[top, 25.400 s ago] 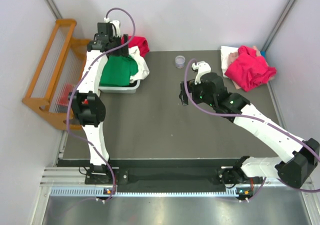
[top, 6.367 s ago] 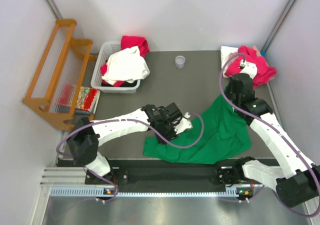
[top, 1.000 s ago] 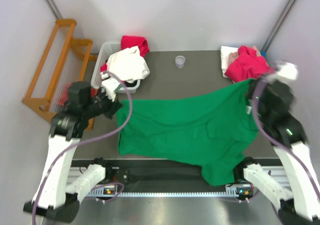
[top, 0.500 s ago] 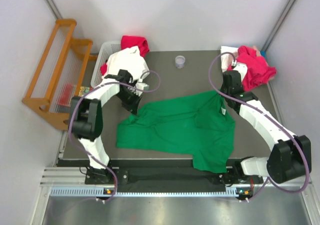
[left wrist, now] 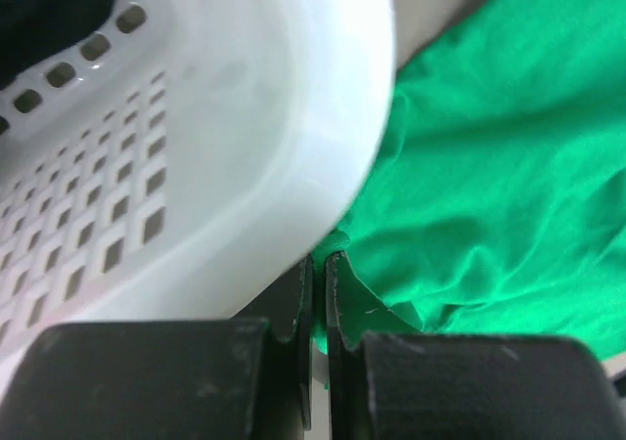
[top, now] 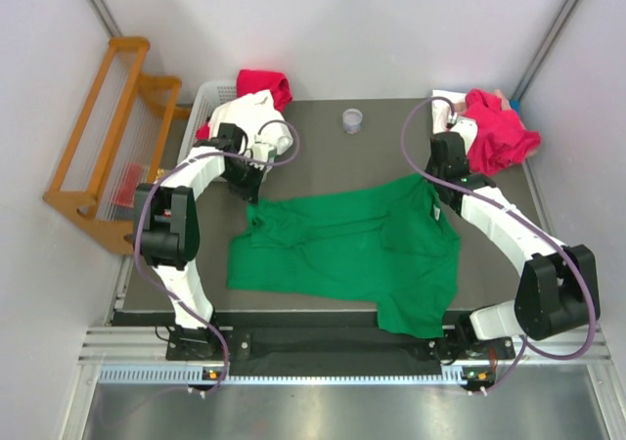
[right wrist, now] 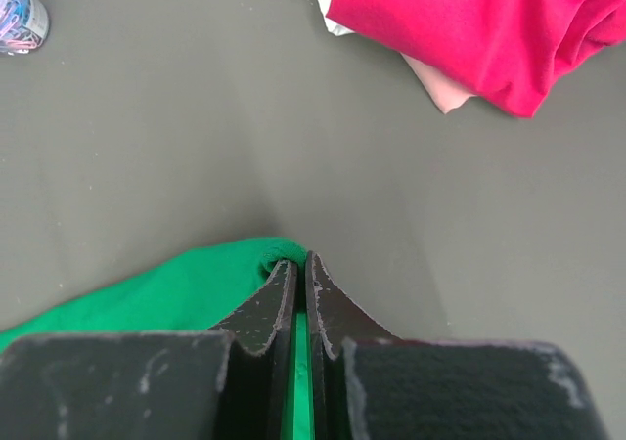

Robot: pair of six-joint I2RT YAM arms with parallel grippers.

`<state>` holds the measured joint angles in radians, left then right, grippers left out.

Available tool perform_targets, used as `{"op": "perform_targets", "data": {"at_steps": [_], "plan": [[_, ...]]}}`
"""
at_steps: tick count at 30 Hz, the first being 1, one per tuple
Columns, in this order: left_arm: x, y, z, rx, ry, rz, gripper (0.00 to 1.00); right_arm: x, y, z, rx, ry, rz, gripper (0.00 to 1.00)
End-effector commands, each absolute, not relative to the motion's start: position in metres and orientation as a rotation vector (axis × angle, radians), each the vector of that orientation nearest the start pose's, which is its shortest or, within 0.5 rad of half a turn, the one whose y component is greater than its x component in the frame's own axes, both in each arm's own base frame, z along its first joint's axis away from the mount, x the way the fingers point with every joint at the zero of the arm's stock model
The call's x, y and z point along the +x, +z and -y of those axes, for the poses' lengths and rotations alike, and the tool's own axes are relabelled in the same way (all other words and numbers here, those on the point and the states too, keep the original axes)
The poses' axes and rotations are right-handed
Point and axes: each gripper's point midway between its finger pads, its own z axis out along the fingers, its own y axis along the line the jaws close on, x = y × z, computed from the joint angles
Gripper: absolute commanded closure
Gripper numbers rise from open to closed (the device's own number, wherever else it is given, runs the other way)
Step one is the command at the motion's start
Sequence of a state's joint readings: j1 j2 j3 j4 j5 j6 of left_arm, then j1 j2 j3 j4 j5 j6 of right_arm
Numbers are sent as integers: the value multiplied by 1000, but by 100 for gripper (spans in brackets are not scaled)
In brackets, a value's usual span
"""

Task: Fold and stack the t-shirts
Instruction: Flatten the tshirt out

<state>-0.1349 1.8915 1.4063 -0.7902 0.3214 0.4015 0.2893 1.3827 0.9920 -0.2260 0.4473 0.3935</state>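
While both of my grippers are pinched tight on cloth, the green t-shirt [top: 352, 249] lies spread and wrinkled across the middle of the table [top: 333, 152], with one part reaching toward 5 o'clock at the near edge. My left gripper [left wrist: 318, 264] has its jaws pressed together on the shirt's edge at about 10 o'clock of the garment. In the left wrist view a fold of green sits between the tips, and the wall of the white basket [left wrist: 245, 166] is just beside them. My right gripper [right wrist: 298, 264] is closed on the shirt's corner at about 2 o'clock, where a strip of green shows between the two fingers and bare table lies beyond. At 10 o'clock on the table the basket holds a white t-shirt [top: 256, 119], with a red t-shirt [top: 266, 83] behind it at the far rim. At 2 o'clock a magenta t-shirt [top: 497, 132] lies crumpled on top of a pale pink t-shirt [right wrist: 435, 86], apart from the green one. A small cup [top: 352, 120] stands at 12 o'clock. A wooden rack [top: 98, 137] sits on the table at 9 o'clock.
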Motion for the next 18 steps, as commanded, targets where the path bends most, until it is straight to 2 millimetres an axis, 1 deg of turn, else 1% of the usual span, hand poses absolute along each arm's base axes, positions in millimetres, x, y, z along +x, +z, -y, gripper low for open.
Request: {"op": "perform_targets", "data": {"at_steps": [1, 4, 5, 7, 9, 10, 12, 13, 14, 16, 17, 18], "plan": [[389, 78, 93, 774, -354, -2568, 100, 412, 197, -54, 376, -43, -1992, 100], [384, 77, 92, 780, -346, -2566, 100, 411, 195, -52, 377, -47, -1994, 100], [380, 73, 89, 785, -333, -2576, 100, 412, 193, -52, 378, -52, -1998, 100], [383, 74, 86, 789, -298, -2552, 100, 412, 192, -49, 382, -62, -1997, 100], [379, 71, 82, 790, -271, -2546, 100, 414, 192, -47, 384, -67, -1993, 100], [380, 77, 82, 785, -262, -2523, 100, 416, 192, -46, 385, -71, -1993, 100], [385, 78, 79, 769, -223, -2490, 100, 419, 193, -42, 389, -87, -1988, 100], [388, 86, 77, 757, -199, -2461, 100, 420, 193, -40, 394, -91, -1984, 100], [394, 87, 75, 741, -169, -2429, 100, 423, 191, -39, 394, -98, -1989, 100], [400, 98, 71, 708, -118, -2384, 100, 428, 191, -35, 401, -105, -1987, 100], [406, 101, 70, 682, -100, -2353, 100, 430, 185, -35, 403, -108, -2003, 100], [409, 106, 69, 663, -86, -2334, 100, 434, 186, -36, 404, -106, -2002, 100]]}}
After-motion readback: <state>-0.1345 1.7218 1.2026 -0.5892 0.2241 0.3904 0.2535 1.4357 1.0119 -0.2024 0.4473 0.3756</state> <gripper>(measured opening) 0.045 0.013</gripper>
